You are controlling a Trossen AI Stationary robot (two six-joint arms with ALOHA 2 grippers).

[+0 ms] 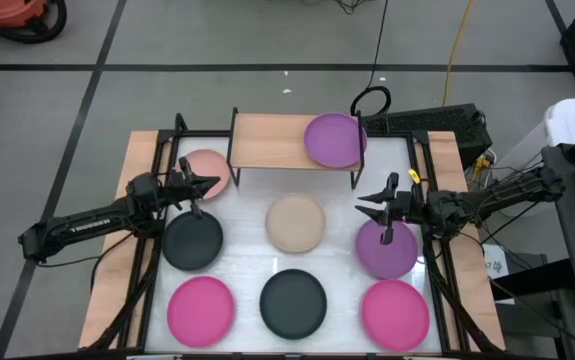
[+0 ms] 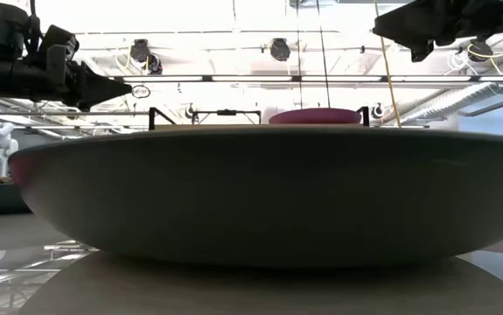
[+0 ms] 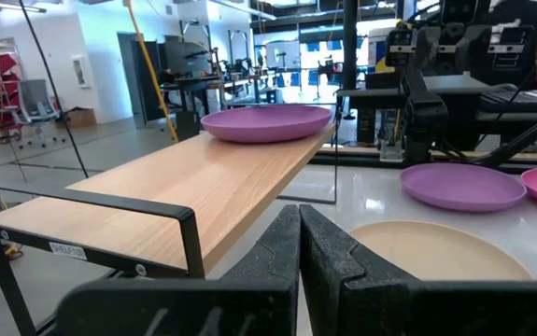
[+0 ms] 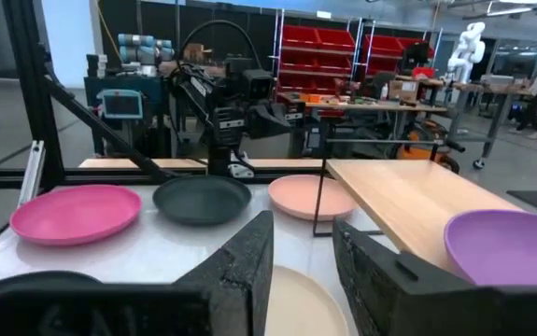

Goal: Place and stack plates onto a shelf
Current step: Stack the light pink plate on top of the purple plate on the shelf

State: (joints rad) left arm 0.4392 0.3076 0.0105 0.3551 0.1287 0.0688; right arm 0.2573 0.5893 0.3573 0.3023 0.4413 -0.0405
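I am reading one purple plate (image 1: 334, 140) as already placed on the shelf (image 1: 272, 141), at the end nearest the right tool (image 1: 375, 207). Seven plates are waiting on the tabletop (image 1: 242, 262).

The right tool is hovering empty above a second purple plate (image 1: 387, 248), which is lying just behind and below its fingertips. Its wrist view is showing the two fingers slightly parted, so I am treating it as released. The left tool (image 1: 203, 183) is hovering empty between the light pink plate (image 1: 205, 172) and a dark grey plate (image 1: 192, 241); its fingers are meeting with nothing between them, so I am treating it as clenched. The beige plate (image 1: 295, 222) is lying ahead of both tools, between them.

I am judging the step in hand to be the selection of the next plate. The next move is calling for the left tool to open and go to the rim of the light pink plate, pinching that low rim, lifting clear of the tabletop, and carrying it to the shelf.
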